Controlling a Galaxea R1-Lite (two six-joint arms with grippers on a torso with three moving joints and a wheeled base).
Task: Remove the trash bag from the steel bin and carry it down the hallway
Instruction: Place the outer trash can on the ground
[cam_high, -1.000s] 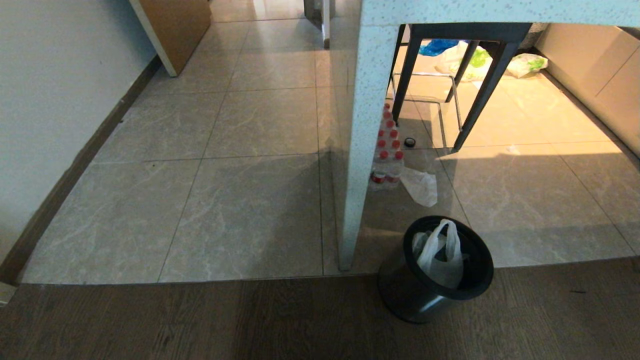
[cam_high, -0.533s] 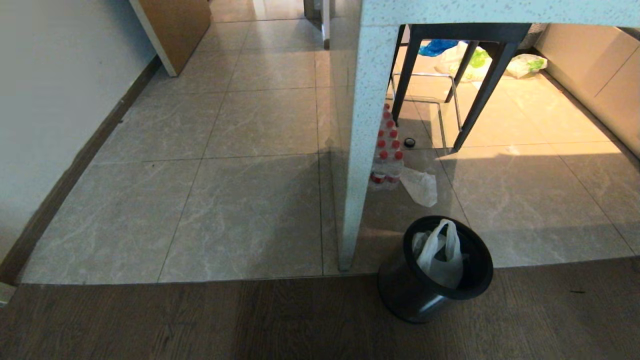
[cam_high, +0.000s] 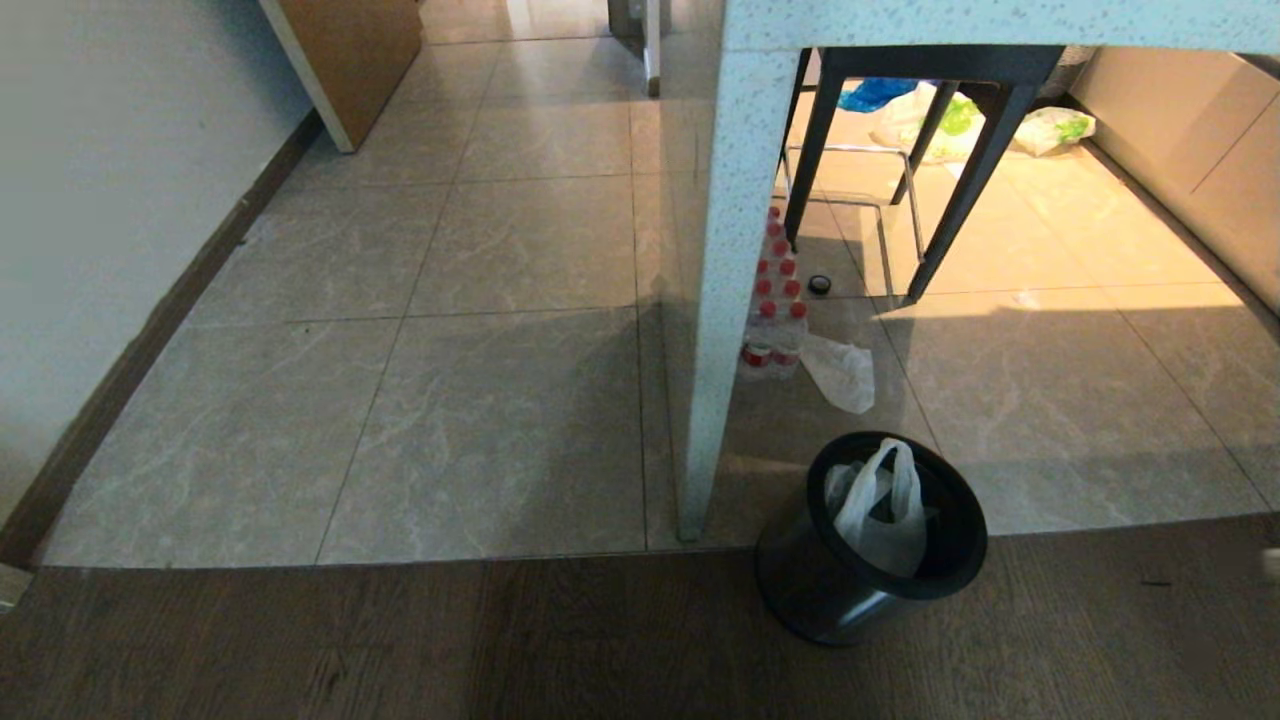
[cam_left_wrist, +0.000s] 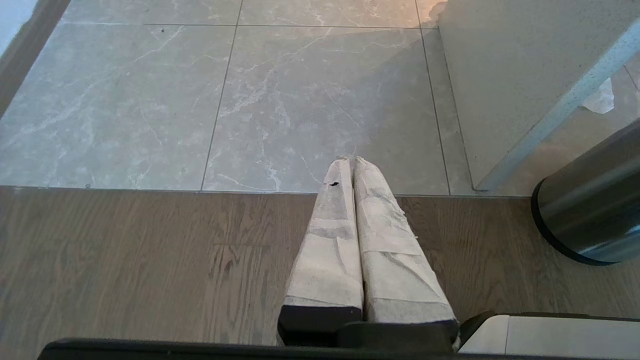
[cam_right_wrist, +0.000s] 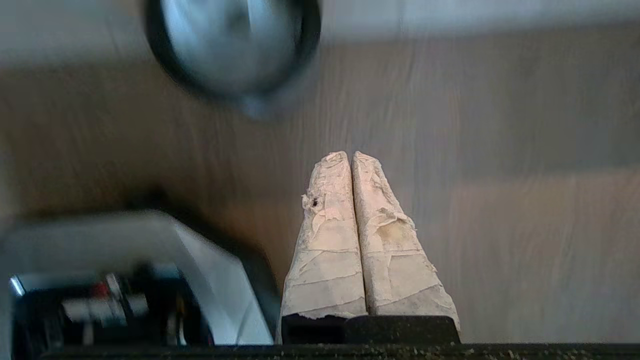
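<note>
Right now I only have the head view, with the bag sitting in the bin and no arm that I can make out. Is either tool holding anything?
Observer: No. The right tool is shut and empty, above the wood floor.
Operator: And the left?
Observer: The left tool is shut and empty too.
Operator: Does a wrist view catch the bin?
Observer: Yes. The left wrist view shows the shiny side of the steel bin, but not the trash bag.
</note>
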